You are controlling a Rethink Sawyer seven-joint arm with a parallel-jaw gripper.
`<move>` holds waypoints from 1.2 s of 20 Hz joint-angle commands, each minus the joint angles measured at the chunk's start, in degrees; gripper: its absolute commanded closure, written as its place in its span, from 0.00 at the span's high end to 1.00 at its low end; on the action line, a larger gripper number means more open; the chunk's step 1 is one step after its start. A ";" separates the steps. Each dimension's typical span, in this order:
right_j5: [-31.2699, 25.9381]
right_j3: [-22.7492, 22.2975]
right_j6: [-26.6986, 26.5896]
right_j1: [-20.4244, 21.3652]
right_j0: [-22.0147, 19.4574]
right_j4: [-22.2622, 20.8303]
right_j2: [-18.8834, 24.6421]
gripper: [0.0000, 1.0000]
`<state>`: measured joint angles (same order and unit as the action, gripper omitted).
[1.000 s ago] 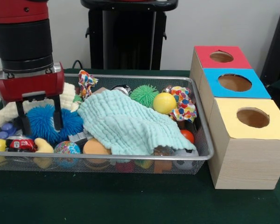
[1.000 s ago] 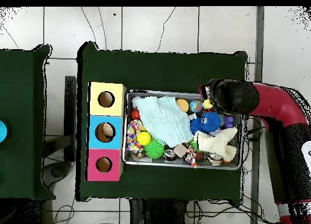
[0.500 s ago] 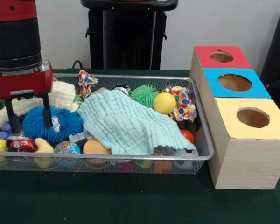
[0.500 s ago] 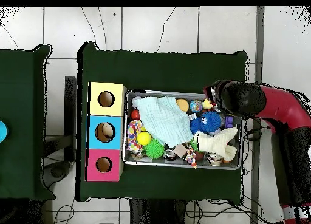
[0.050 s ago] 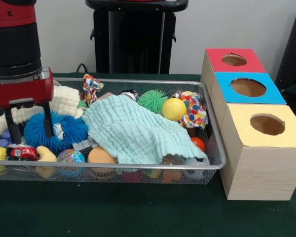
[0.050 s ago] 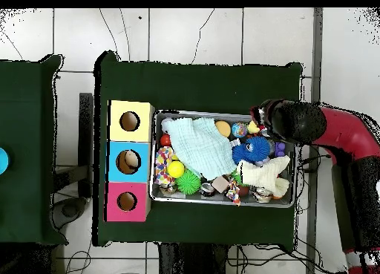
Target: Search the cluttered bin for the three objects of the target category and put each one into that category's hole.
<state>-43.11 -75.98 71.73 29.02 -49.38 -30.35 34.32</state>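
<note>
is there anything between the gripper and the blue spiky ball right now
Nothing visible. The gripper hangs at the bin's end farthest from the boxes, its open fingers down in front of the blue spiky ball's edge. The mint cloth lies beside the ball, toward the boxes, not over it.

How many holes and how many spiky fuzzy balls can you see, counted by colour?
Red hole: 1
Blue hole: 1
Yellow hole: 1
Blue spiky ball: 1
Green spiky ball: 1
Total: 5
</note>
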 commanded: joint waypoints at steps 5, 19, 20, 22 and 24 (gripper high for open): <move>-4.67 2.77 -10.29 -7.78 -0.02 -1.87 0.56 1.00; -6.93 9.06 -11.19 -11.11 3.27 -2.53 0.44 1.00; -7.37 9.84 -11.36 -11.54 3.59 -2.47 0.41 1.00; -7.95 11.22 -12.12 -12.25 3.95 -2.44 0.54 1.00; -8.84 12.82 -13.03 -13.01 4.40 -2.33 0.70 1.00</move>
<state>-43.26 -69.09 71.73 19.34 -46.42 -30.65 34.32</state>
